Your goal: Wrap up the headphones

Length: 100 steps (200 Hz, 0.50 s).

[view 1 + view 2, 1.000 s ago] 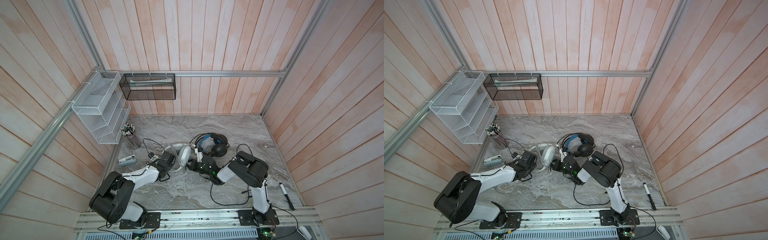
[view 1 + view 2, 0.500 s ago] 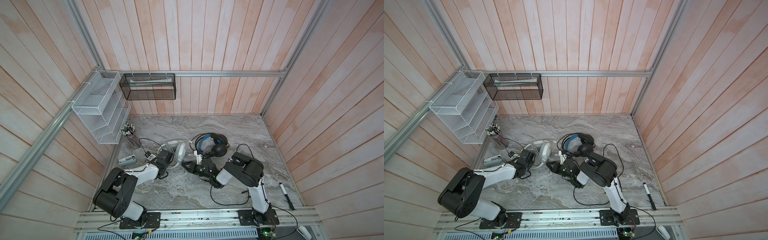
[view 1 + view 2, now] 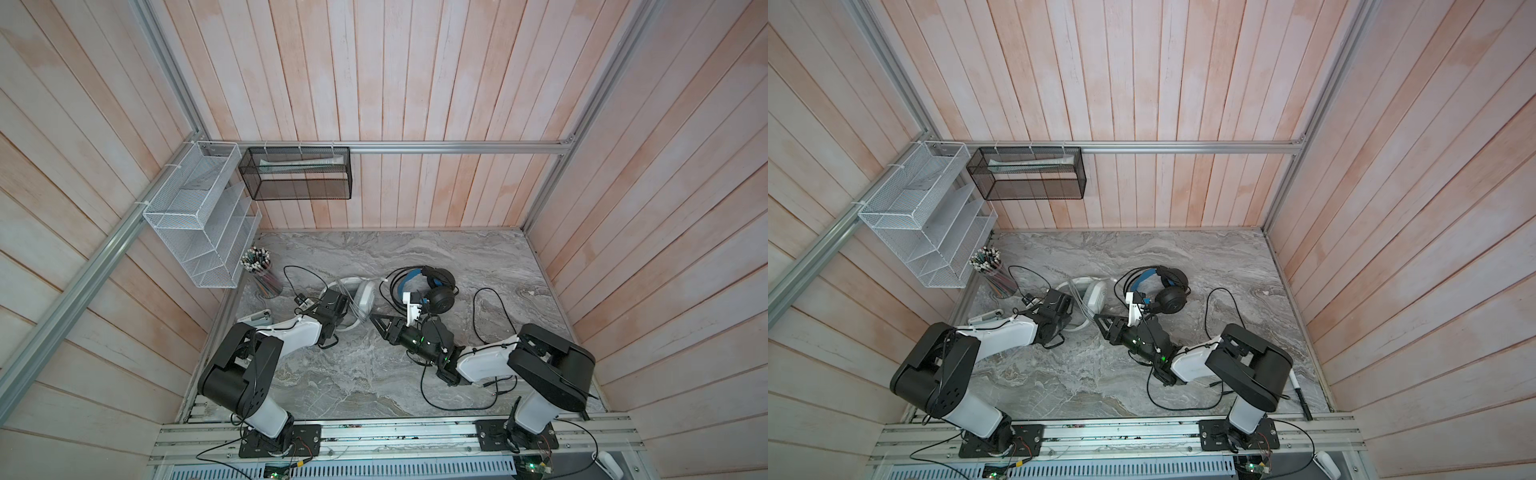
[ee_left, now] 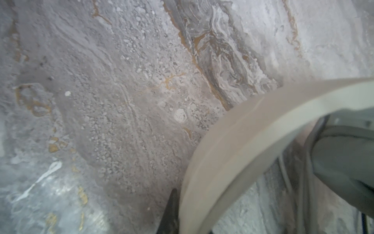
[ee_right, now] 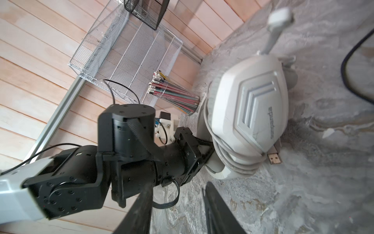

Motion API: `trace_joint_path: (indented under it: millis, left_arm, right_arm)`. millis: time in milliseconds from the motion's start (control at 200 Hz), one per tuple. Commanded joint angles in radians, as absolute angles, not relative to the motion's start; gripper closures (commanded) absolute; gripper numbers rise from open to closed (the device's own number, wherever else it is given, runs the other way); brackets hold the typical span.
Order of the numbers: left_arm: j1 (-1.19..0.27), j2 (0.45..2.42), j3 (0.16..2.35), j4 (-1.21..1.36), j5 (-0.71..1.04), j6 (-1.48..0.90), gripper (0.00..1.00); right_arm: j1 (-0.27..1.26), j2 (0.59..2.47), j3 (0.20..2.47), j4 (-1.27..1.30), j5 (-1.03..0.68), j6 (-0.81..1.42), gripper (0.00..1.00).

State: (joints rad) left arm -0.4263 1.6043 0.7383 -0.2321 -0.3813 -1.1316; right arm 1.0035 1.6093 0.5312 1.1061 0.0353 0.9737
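**Left claw pinches the white headband; right claw hangs parted and empty**

The grey marble tabletop point(image 3: 332, 374) fills the floor of the cell. The left arm point(image 3: 249, 365) and the right arm point(image 3: 548, 374) both reach from the near rail toward its middle.

A white wire rack point(image 3: 199, 232) hangs on the left wall. A black mesh basket point(image 3: 297, 178) hangs on the far wall beside it.

The white headset point(image 3: 365, 297) lies a little left of centre. Its earcup faces the right wrist camera, and the white cable point(image 5: 218, 145) is wound in several turns around that cup. The black headset point(image 3: 440, 299), with its blue-lined band, rests just to the right of it and apart from it.

The left gripper point(image 5: 206, 160) is closed. It appears to clamp the white headset's band on the near-left side, though the contact itself is partly hidden. In the left wrist view the pale band sweeps right past one dark finger.

The right gripper point(image 3: 379, 326) sits just near of the white earcup. Its fingers are apart, with nothing between them, and they touch neither headset.

A cup of pencils point(image 3: 259, 274) stands at the far left, under the rack. A black cable point(image 3: 422, 384) lies in loose loops around the right arm. A USB plug point(image 5: 274, 158) pokes out beneath the white earcup. A marker point(image 3: 1300, 395) lies at the near right edge.
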Motion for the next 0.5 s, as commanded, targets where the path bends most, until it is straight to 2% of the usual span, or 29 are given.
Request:
trace_joint_path:
  millis: [0,110,165,225,375,495]
  left_arm:
    - [-0.420,1.639,0.747,-0.325,-0.374,-1.077,0.92]
    - [-0.420,1.625,0.750,-0.342,-0.393,-1.044,0.79]
    - [-0.419,1.621,0.756,-0.356,-0.401,-1.035,0.68]
    - [-0.419,1.620,0.768,-0.368,-0.404,-1.021,0.66]
    - [-0.419,1.598,0.792,-0.405,-0.420,-0.993,0.48]
    - [-0.417,1.534,0.809,-0.428,-0.424,-0.962,0.40]
  right_arm:
    - [1.030,1.477,0.534,0.942,0.173,0.851,0.56]
    - [1.046,1.342,0.554,0.807,0.240,0.754,0.53]
    - [1.049,1.280,0.568,0.738,0.271,0.713,0.52]
    - [1.048,1.218,0.582,0.676,0.294,0.676,0.50]
    - [1.049,1.079,0.614,0.516,0.341,0.599,0.45]
    - [1.050,0.963,0.628,0.375,0.388,0.551,0.41]
